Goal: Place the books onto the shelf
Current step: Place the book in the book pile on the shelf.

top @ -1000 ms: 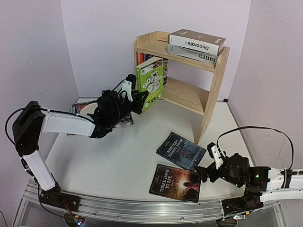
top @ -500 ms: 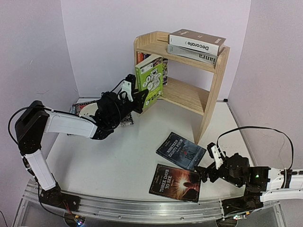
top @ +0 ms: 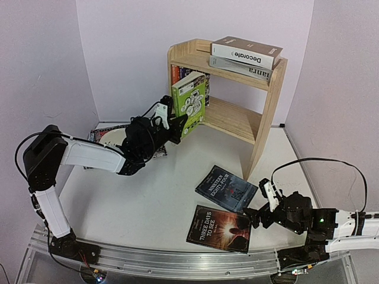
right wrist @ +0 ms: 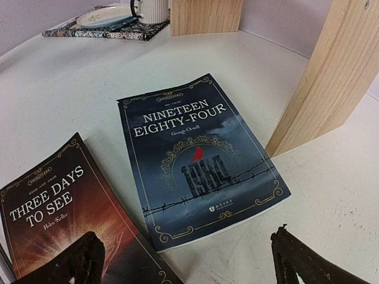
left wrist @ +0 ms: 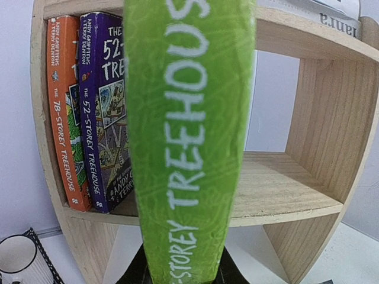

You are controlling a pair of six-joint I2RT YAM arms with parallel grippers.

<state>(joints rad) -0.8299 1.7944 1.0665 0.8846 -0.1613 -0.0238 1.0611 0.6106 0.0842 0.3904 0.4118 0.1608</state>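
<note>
Right now we see the left end effector (top: 176, 125) clenched on the lower edge of the green book (top: 190, 103). It holds the book upright and off the table (top: 142, 201), spine toward the wrist camera, just in front of the lower tier of the shelf (top: 270, 112). The shelf stands at about 1 o'clock on the table.

At the left end of that lower tier, the orange book (left wrist: 61, 118) and the purple book (left wrist: 102, 118) stand upright side by side, the orange one against the side panel. The green book is near the purple one; we cannot tell whether they touch. On the top tier two books lie stacked flat — Decorate (top: 246, 51) on the grey book (top: 243, 67).

At about 5 o'clock, Nineteen Eighty-Four (top: 227, 188) and Three Days to See (top: 219, 228) lie face up on the table, just beside one another — the first nearer the shelf's side panel. The right end effector (top: 256, 216) rests low at their 3 o'clock, jaws spread wide, gripping nothing. At 10 o'clock a placemat (right wrist: 118, 32) carries a plate (right wrist: 103, 16) and a mug (right wrist: 153, 7).
</note>
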